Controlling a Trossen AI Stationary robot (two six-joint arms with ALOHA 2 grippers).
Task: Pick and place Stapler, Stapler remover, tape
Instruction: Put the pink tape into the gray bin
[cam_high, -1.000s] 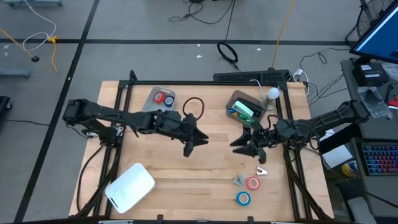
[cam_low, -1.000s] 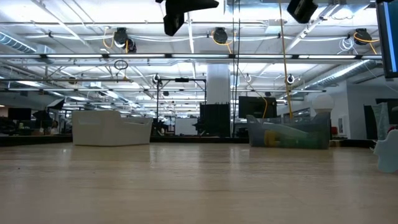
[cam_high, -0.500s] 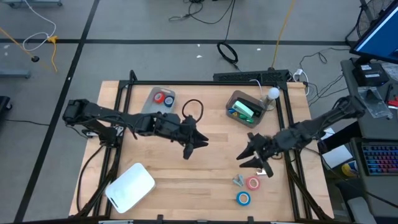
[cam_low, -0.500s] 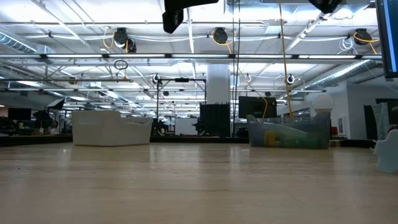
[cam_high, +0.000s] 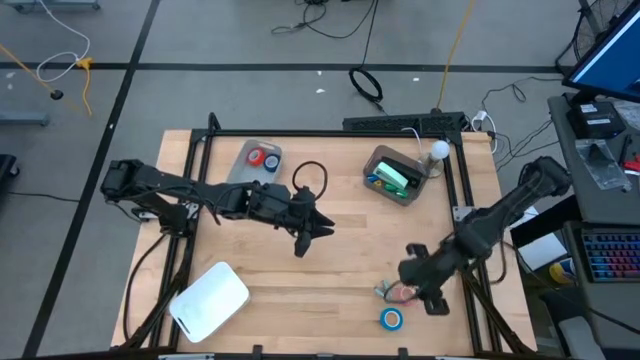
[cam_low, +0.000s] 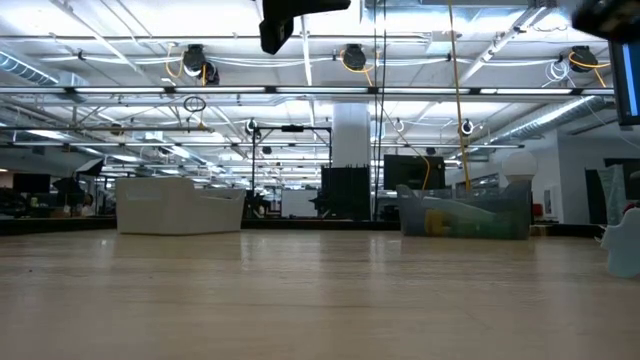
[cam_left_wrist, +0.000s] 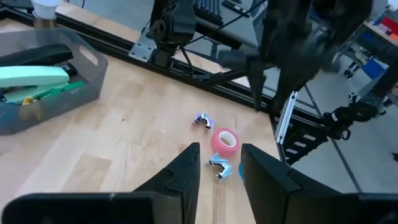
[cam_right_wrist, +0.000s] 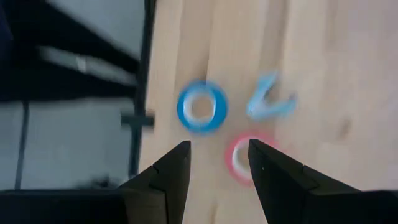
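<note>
A: Status on sorting?

B: Partly done, we judge. The grey plastic bin (cam_high: 395, 176) at the back right holds the mint-green stapler (cam_left_wrist: 31, 76). The clear shallow tray (cam_high: 245, 162) at the back left already holds one red tape roll (cam_high: 257, 157) and one blue tape roll (cam_high: 272, 161).

A: What's left?

B: Near the front right edge of the wooden table (cam_high: 330, 270): a loose red tape roll (cam_left_wrist: 225, 141), a loose blue tape roll (cam_high: 391, 319), plus small metal claw-like staple removers (cam_left_wrist: 202, 119) just beside them.

A: Grippers?

B: The right gripper (cam_right_wrist: 214, 165) hangs over the loose rolls, fingers parted and empty, blue and red rings showing between and beyond them. The left gripper (cam_left_wrist: 219, 165) waits mid-table, fingers apart, holding nothing.

A: Next?

B: We expect a descent onto one of those rolls, then a carry to the tray. The removers sit close, so a grab could snag one.
</note>
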